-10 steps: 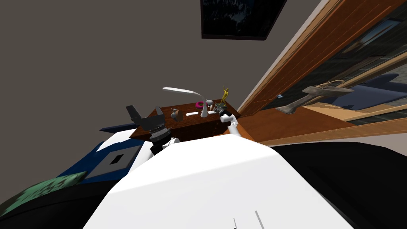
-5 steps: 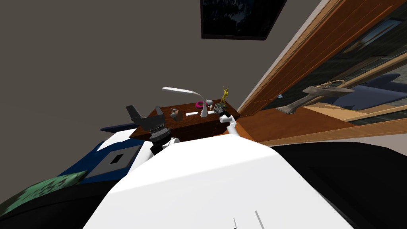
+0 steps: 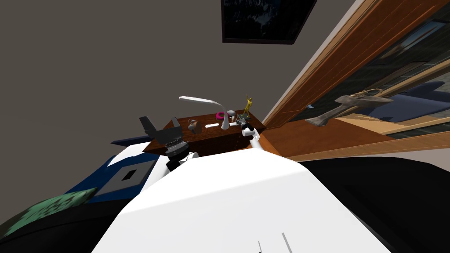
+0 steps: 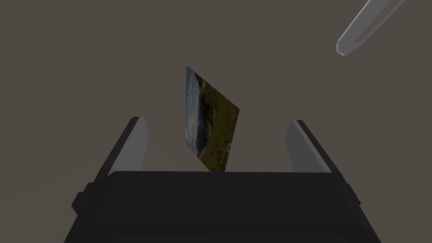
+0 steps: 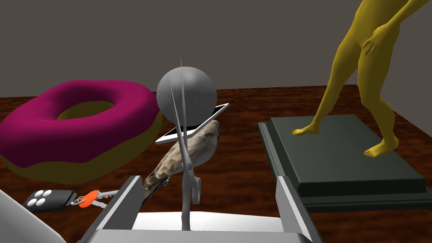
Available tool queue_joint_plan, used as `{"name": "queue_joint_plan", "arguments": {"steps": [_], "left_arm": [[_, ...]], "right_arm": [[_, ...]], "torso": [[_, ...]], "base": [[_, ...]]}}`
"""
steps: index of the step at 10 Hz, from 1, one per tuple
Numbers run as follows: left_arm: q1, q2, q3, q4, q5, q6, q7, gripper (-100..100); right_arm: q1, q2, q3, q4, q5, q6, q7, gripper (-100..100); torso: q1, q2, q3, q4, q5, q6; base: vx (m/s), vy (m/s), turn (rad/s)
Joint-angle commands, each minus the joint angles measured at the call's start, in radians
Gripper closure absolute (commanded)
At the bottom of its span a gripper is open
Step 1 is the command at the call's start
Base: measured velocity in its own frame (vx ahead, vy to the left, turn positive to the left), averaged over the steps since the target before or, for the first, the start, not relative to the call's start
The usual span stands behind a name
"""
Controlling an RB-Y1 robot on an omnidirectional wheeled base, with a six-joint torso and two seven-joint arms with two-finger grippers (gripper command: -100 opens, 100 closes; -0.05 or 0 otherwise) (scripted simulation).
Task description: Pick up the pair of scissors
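The grey scissors [image 5: 184, 139] stand nearly upright on the brown desk [image 3: 206, 137], blades up and handle loops low. My right gripper [image 5: 209, 181] is open around them: the handles sit between its fingers, closer to the left finger [image 5: 126, 198], and neither finger touches them. In the head view the right gripper [image 3: 241, 124] is over the desk's right end. My left gripper [image 4: 215, 139] is open and holds nothing, raised at the desk's left end [image 3: 160, 123].
Close behind the scissors are a brown bird [image 5: 194, 149], a grey ball [image 5: 185, 95] and a white-edged flat card [image 5: 202, 120]. A pink doughnut [image 5: 80, 122], a key fob [image 5: 50, 198], a yellow figurine [image 5: 367, 63] on a dark base [image 5: 341, 160] and a white lamp [image 3: 206, 102] crowd the desk.
My right hand has moved a little forward and to the left over the desk, towards the scissors. The left arm has not moved.
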State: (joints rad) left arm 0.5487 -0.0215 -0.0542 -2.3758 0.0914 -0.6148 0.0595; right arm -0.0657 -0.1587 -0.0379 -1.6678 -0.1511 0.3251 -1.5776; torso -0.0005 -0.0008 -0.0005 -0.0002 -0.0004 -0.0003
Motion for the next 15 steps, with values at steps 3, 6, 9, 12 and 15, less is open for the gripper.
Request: {"name": "queue_joint_plan", "arguments": {"steps": [3, 6, 9, 12, 15], "left_arm": [[0.0, 0.0, 0.0, 0.0, 0.0, 0.0, 0.0, 0], [0.0, 0.0, 0.0, 0.0, 0.0, 0.0, 0.0, 0], [0.0, 0.0, 0.0, 0.0, 0.0, 0.0, 0.0, 0], [0.0, 0.0, 0.0, 0.0, 0.0, 0.0, 0.0, 0], [0.0, 0.0, 0.0, 0.0, 0.0, 0.0, 0.0, 0]], "right_arm": [[-0.007, 0.008, 0.0, 0.057, -0.003, -0.107, 0.035, -100], [-0.01, 0.011, 0.001, 0.091, -0.005, -0.169, 0.055, -100], [-0.016, 0.017, 0.002, 0.139, -0.008, -0.257, 0.083, -100], [-0.02, 0.029, 0.002, 0.186, -0.011, -0.341, 0.11, -100], [-0.024, 0.051, 0.0, 0.227, -0.013, -0.415, 0.134, -100]], "torso": [[0.0, 0.0, 0.0, 0.0, 0.0, 0.0], [0.001, 0.0, 0.0, 0.0, 0.0, 0.0], [0.001, 0.0, 0.0, 0.0, 0.0, 0.0], [0.0, 0.0, 0.0, 0.0, 0.0, 0.0], [0.0, 0.0, 0.0, 0.0, 0.0, 0.0]], "base": [[-0.003, -0.008, 0.008], [-0.003, -0.004, 0.008], [-0.002, -0.002, 0.008], [-0.004, -0.009, 0.007], [-0.002, -0.017, 0.001]]}}
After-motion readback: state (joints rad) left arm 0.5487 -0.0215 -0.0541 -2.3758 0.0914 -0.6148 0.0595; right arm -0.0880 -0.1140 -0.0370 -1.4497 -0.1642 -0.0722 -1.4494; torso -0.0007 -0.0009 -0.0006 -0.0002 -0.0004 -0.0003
